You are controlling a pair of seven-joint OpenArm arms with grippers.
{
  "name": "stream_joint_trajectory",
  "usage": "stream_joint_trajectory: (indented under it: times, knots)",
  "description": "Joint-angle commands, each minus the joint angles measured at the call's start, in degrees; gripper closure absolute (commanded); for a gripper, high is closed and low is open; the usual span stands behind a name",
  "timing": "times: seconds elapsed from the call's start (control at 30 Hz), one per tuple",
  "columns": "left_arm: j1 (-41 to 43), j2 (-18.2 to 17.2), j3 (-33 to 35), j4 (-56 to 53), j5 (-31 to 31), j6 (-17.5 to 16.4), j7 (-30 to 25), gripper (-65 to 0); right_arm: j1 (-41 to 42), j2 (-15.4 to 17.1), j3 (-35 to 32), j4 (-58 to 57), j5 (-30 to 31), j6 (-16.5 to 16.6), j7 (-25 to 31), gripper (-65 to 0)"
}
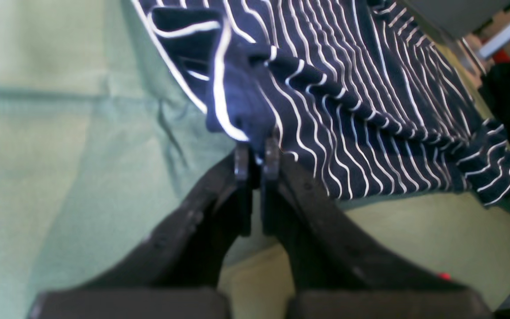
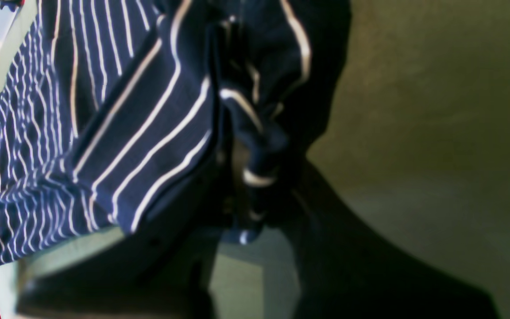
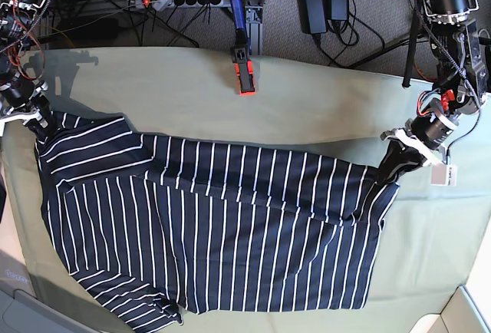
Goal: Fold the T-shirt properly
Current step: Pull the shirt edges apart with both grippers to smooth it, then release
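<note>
Both grippers, left (image 1: 255, 153) and right (image 3: 34, 120), pinch bunched corners of the soft striped T-shirt (image 3: 230, 233); fabric wrinkled.

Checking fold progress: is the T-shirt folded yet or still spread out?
Spread, not folded. The T-shirt lies opened across the green cloth, stretched between the left gripper and right gripper, each pinching a corner.

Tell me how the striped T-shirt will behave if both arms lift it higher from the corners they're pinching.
Likely floppy: the T-shirt already drapes and ridges between the left gripper and right gripper. Its middle would probably sag and trail on the green cloth. It could slip, since the left fingertips hold only a small bunched edge.
</note>
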Motion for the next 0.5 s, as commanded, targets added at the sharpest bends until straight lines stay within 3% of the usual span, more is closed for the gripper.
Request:
stream_joint_trajectory:
  times: [0.0, 0.23, 0.47]
  knots:
    - [-0.7, -1.3, -0.2, 1.3, -1.1, -1.4, -1.2, 0.0, 0.3, 2.3, 0.5, 1.1, 0.9, 3.8, 0.6, 0.0]
    - [-0.6, -4.4, -0.3, 1.2, -1.1, -1.4, -0.1, 0.0, 0.2, 6.5, 0.5, 1.1, 1.3, 3.8, 0.4, 0.0]
    - [0.8, -5.2, -0.5, 1.2, -3.2, -1.4, 2.8, 0.0, -1.4, 7.9, 0.5, 1.1, 1.4, 3.8, 0.2, 0.0]
